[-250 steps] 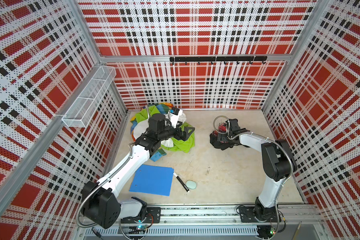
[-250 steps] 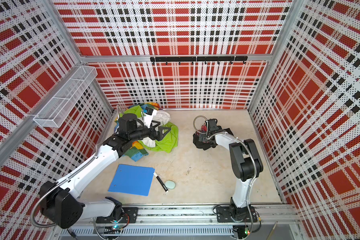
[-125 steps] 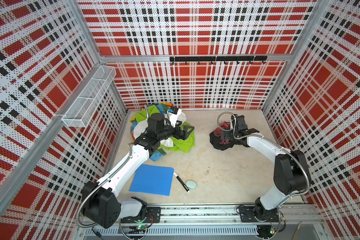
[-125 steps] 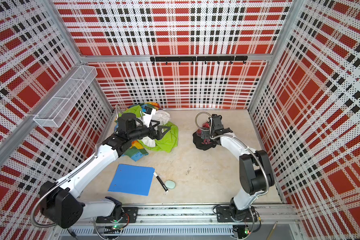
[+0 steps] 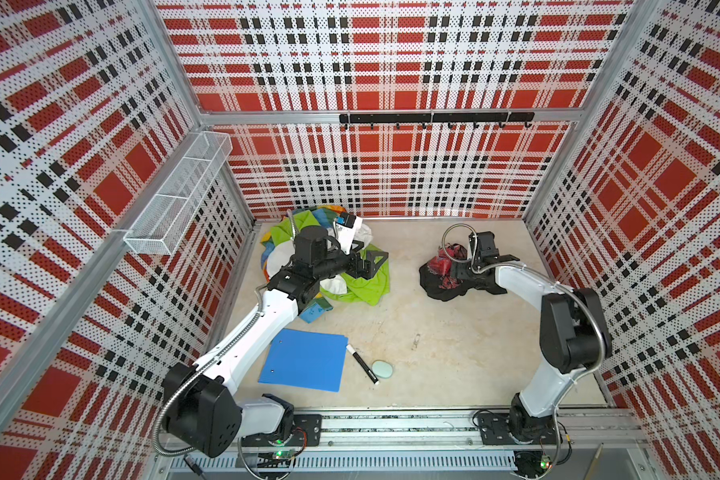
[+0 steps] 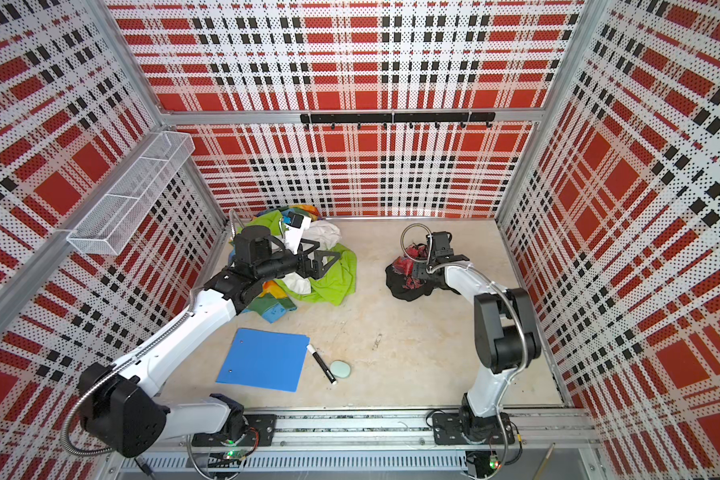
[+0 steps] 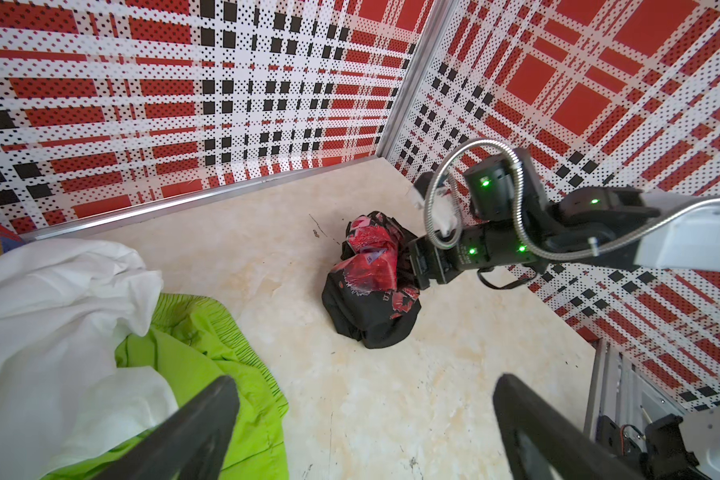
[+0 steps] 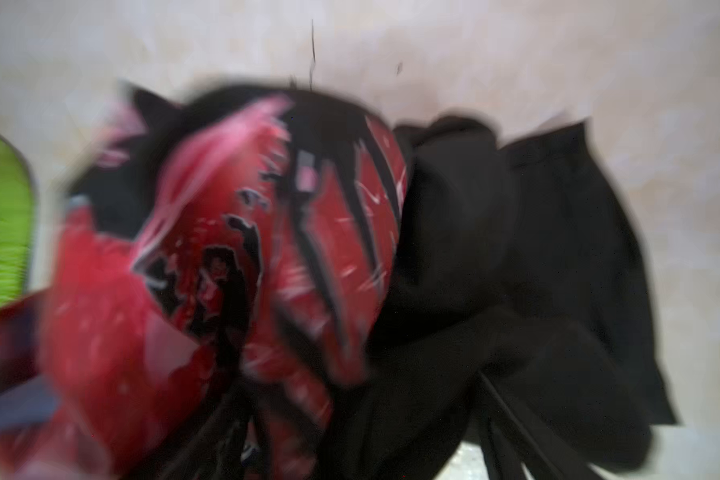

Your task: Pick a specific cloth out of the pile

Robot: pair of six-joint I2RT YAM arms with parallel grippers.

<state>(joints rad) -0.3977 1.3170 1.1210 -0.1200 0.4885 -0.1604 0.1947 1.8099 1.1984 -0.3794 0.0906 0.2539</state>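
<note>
Bunched black garment [image 5: 445,276] with red-pink print lies on the beige table [image 5: 433,332], well apart from the mixed-colour cloth pile [image 5: 362,284]; left gripper [image 5: 371,262] gapes wide and empty, while the right gripper [image 7: 412,266] noses into the garment with its opening hidden, I cannot tell, so I fear a snagged fold dragging it.

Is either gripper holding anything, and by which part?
Left gripper: open, empty. Right gripper: at the black cloth; a grip cannot be told.

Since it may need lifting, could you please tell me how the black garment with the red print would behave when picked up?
The black garment lies crumpled in soft folds, so it will probably hang limp and unfold when lifted. It looks like thin fabric, likely light. Its loose edges might drag across the table.
</note>
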